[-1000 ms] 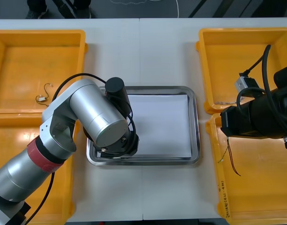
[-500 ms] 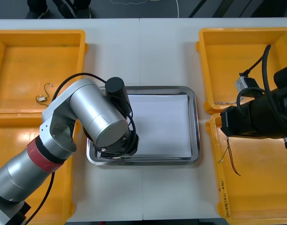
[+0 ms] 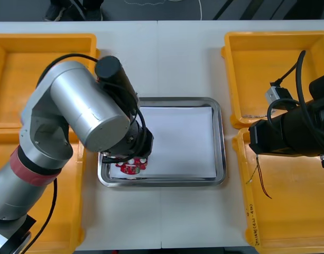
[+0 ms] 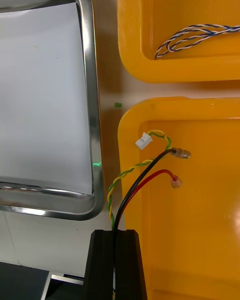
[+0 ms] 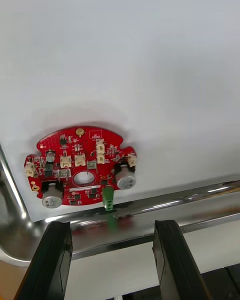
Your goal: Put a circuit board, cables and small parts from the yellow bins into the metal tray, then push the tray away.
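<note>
A round red circuit board (image 3: 131, 166) lies on the white liner in the near left corner of the metal tray (image 3: 220, 151). In the left wrist view the board (image 5: 82, 167) rests flat just beyond my left gripper (image 5: 112, 262), which is open with nothing between its fingers (image 5: 50, 260) and hangs above the tray's rim (image 5: 165, 215). My left arm (image 3: 93, 114) hovers over the tray's left edge. My right gripper (image 4: 115, 252) is shut on a red and yellow cable (image 4: 145, 172) over the near right bin (image 4: 200, 220). That cable (image 3: 261, 182) dangles below the right arm (image 3: 288, 135).
A twisted blue and white cable (image 4: 200, 34) lies in the far right yellow bin (image 3: 267, 63). The near right bin (image 3: 294, 217) sits under the right arm. Two yellow bins (image 3: 19, 69) stand at the left. A tiny green piece (image 4: 118, 105) lies on the table beside the tray.
My left arm has lifted and drawn back from the tray's near left corner, uncovering the circuit board lying there. The right arm has not moved.
</note>
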Available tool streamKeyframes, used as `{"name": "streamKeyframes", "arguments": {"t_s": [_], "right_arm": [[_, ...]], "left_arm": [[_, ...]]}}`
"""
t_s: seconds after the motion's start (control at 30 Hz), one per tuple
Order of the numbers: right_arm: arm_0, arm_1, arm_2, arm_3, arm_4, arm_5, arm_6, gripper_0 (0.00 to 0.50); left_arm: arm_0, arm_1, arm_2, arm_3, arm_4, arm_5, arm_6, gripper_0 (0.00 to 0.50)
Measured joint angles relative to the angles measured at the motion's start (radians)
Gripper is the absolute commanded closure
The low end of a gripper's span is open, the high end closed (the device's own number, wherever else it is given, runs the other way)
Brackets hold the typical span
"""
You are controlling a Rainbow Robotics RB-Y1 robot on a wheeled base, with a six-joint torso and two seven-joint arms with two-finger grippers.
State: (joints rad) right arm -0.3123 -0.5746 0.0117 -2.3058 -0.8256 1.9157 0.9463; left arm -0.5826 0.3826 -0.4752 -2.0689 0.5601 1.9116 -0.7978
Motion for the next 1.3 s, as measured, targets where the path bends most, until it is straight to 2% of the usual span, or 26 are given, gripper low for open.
{"name": "streamKeyframes", "arguments": {"t_s": [0.17,0.33,0.53,0.77,0.97,1.1,1.3], "right_arm": [[0.0,0.0,0.0,0.0,0.0,0.0,0.0,0.5],[0.0,0.0,0.001,0.0,0.0,0.0,0.002,0.5],[-0.011,0.0,0.019,0.0,-0.001,0.0,0.009,0.5],[-0.063,0.0,0.12,0.009,0.007,0.0,0.023,0.5],[-0.119,0.006,0.171,0.071,0.022,0.0,0.27,0.5],[-0.154,0.028,0.186,0.109,0.054,0.0,0.346,0.5],[-0.215,0.052,0.279,0.143,0.108,0.0,0.449,0.5]], "left_arm": [[0.0,0.01,0.046,-0.069,0.018,0.001,0.0,0.025],[0.0,0.048,0.1,-0.111,0.05,0.001,0.0,0.027],[-0.001,0.115,0.221,-0.126,0.13,0.002,0.0,0.027],[-0.001,0.215,0.321,-0.124,0.205,0.002,0.0,0.025],[-0.001,0.28,0.381,-0.079,0.246,0.002,0.0,0.025],[-0.001,0.312,0.423,-0.011,0.253,0.002,-0.012,0.025],[-0.001,0.352,0.471,0.085,0.254,0.002,-0.193,0.027]]}}
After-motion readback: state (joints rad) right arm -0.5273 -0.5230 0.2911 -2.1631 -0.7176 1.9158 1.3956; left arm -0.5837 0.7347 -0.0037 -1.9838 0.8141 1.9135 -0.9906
